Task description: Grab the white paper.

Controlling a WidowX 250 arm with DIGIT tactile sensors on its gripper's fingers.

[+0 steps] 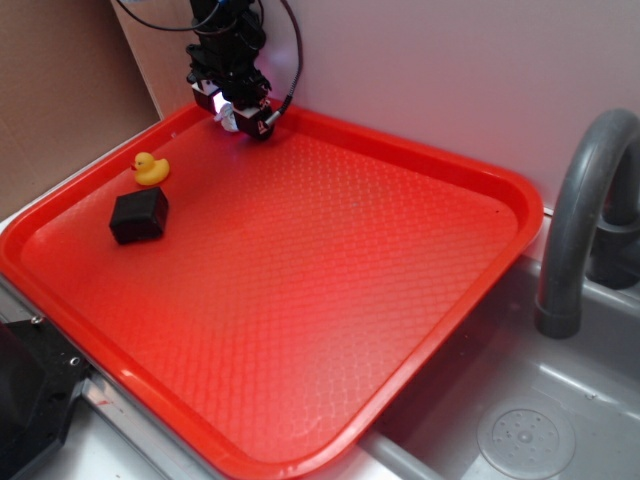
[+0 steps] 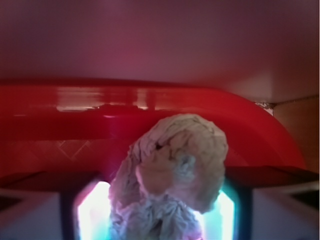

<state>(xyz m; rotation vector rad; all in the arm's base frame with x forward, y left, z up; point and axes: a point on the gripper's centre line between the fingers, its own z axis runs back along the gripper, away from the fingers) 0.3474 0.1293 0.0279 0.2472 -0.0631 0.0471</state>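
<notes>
gripper: black robot gripper (image 1: 236,112) clenched on the crumpled whitish-grey paper wad (image 2: 175,170)
paper: between the fingers, at far rim of red plastic tray (image 1: 420,160)
others: yellow rubber duck (image 1: 150,168), black block (image 1: 139,216), tray left side

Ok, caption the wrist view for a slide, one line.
Wrist view: the crumpled white paper sits between the tool's fingers, with the red tray's far rim behind it.

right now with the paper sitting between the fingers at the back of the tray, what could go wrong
1. The gripper sits close to the tray's far rim; a careless move could knock the rim.
2. The white paper bulges well past the fingers; a grip on loose folds may let it slip out when lifted.
</notes>
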